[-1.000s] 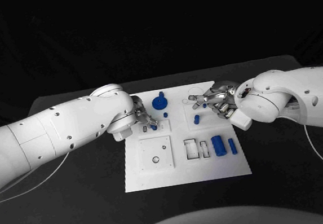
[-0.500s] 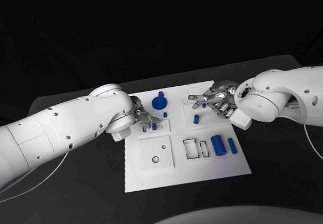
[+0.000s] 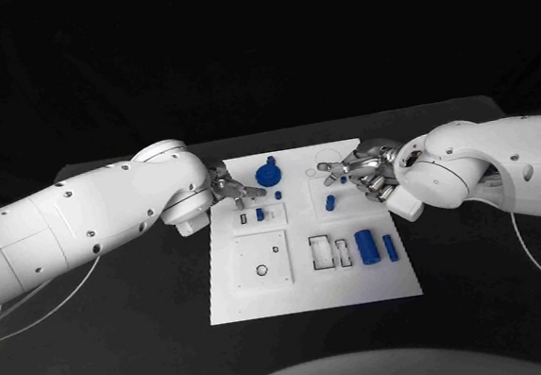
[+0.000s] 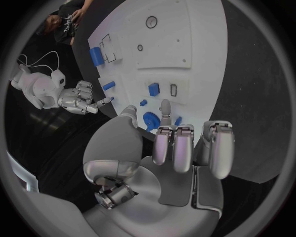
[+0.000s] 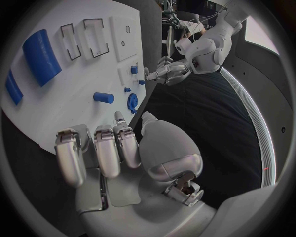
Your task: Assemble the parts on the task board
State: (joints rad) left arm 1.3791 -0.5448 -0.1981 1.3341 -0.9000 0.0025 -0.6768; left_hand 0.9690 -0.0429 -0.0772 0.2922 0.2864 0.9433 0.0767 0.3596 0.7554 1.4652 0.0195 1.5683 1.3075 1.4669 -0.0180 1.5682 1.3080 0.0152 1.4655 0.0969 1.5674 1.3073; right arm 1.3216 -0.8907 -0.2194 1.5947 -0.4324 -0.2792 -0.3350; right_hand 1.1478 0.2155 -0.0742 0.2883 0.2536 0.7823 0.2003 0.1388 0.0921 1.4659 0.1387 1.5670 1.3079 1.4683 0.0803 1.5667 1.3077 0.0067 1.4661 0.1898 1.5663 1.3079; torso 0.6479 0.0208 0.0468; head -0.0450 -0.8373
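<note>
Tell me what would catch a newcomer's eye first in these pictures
The white task board stands out in the middle of the black table, dotted with small blue parts, such as the large blue cylinder near its right edge. Two bulky white arms reach in from either side, the left hand and right hand hovering over the board's far end, fingers apart, holding nothing.

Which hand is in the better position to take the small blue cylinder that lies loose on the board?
Probably the right hand: it hangs just beside the small blue cylinder, holding nothing. The left hand is across the task board.
</note>
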